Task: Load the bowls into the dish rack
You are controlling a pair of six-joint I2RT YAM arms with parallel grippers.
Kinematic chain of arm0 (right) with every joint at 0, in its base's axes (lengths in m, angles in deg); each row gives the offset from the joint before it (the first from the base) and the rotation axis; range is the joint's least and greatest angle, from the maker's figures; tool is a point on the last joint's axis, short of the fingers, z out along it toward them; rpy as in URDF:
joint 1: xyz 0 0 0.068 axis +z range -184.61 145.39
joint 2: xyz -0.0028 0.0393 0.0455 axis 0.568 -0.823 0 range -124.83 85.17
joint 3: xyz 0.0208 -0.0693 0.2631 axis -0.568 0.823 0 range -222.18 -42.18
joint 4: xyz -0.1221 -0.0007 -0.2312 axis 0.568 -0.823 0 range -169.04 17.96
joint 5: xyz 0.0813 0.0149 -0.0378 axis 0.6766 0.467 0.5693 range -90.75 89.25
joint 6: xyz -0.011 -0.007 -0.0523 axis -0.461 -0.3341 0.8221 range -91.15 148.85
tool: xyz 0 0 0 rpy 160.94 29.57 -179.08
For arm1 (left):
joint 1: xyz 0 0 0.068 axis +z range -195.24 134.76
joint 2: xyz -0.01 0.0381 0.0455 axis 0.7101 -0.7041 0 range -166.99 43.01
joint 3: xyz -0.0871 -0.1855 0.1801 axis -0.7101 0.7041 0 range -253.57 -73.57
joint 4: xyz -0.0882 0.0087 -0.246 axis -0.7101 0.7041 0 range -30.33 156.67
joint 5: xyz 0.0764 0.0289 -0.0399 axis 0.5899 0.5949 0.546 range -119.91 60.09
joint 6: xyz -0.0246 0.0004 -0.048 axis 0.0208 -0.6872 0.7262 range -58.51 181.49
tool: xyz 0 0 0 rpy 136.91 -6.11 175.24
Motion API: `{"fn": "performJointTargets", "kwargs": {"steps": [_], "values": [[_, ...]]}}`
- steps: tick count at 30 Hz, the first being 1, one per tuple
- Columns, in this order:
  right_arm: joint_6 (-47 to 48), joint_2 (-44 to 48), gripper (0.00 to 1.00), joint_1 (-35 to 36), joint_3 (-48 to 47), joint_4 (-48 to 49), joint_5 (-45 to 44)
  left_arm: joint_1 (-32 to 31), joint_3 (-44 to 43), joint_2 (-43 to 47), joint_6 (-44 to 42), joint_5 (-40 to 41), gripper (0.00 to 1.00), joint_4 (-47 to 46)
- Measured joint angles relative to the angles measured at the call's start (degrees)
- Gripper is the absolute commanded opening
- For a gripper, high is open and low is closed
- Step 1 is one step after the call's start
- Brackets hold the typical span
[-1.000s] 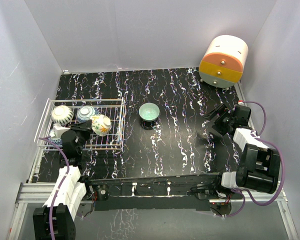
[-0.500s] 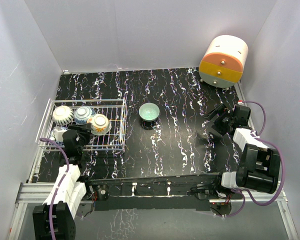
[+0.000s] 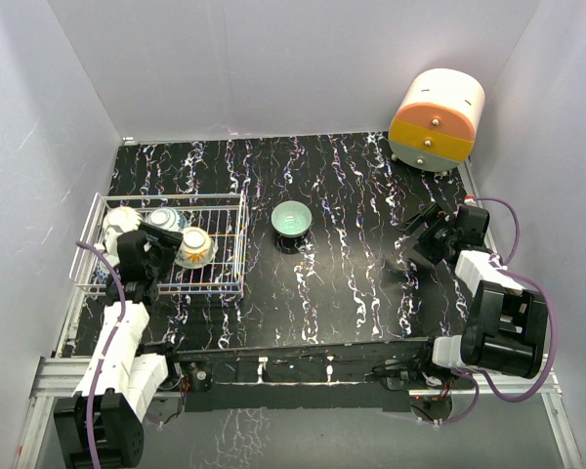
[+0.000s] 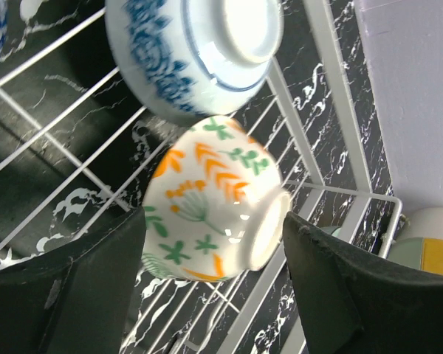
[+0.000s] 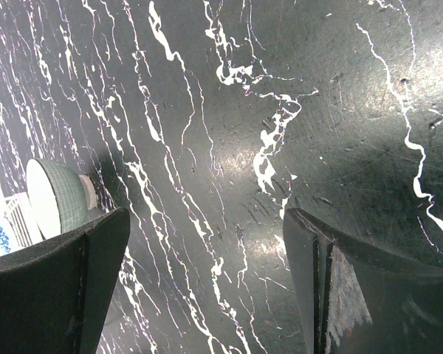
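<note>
A small round white ceramic bowl painted with orange and green flowers (image 4: 207, 193) lies upside down in the white wire dish rack (image 4: 336, 88). It sits between the wide-spread fingers of the left gripper (image 4: 214, 217), and whether they touch it is unclear. Just beyond, a blue-patterned bowl (image 4: 170, 66) is cut off. The right gripper (image 5: 205, 214) gapes empty, with a teal bowl (image 5: 55, 199) partly hidden at its left.
</note>
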Motion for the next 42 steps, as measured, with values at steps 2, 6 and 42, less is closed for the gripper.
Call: {"fn": "performJointTargets", "kwargs": {"steps": [2, 6, 42], "values": [[-0.07, -0.02, 0.87, 0.02, 0.02, 0.04, 0.0, -0.02, -3.43, -0.79, -2.12, -0.26, 0.78, 2.64], [-0.15, -0.46, 0.87, 0.15, 0.17, 0.39, 0.02, -0.02, -8.44, -2.71, -6.69, -0.76, 0.81, 7.13], [-0.2, -2.43, 0.87, 0.35, 0.2, 1.31, 0.0, -23.17, -36.7, -35.26, -33.79, 14.69, 0.73, 18.91]]}}
